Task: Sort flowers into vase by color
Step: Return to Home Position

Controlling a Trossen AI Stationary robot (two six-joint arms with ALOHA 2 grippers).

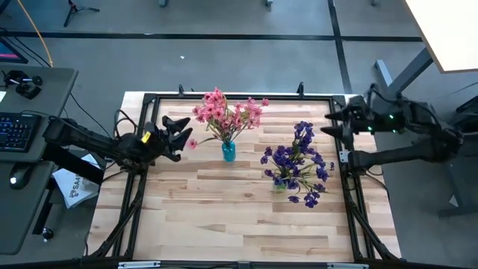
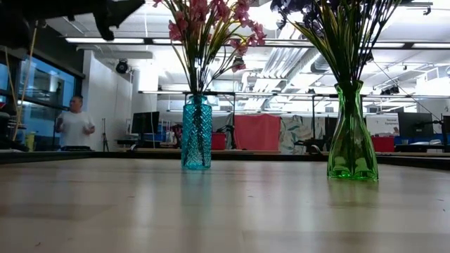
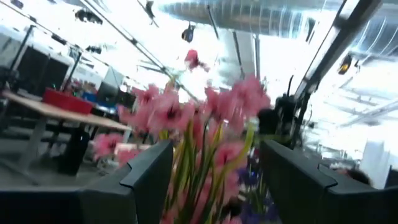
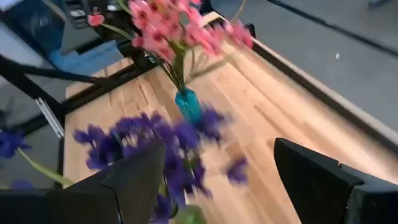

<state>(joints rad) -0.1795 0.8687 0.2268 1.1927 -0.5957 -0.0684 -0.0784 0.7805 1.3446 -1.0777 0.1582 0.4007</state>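
Pale wooden worktop [image 1: 224, 217] sits in a black frame [image 1: 137, 187], with an open hall behind. Left pincer [image 1: 181, 139] hangs over the left edge toward the rear corner, spread wide and released, touching nothing. Pink flowers [image 1: 225, 112] stand in the blue vase [image 1: 228, 152] just beside it, further in. Right pincer [image 1: 328, 125] hovers at the right edge near the rear corner, likewise spread and released. Purple flowers [image 1: 297, 161] in the green vase [image 2: 351, 137] stand near it, further in. Both vases are well apart, only the blue one in the rear half.
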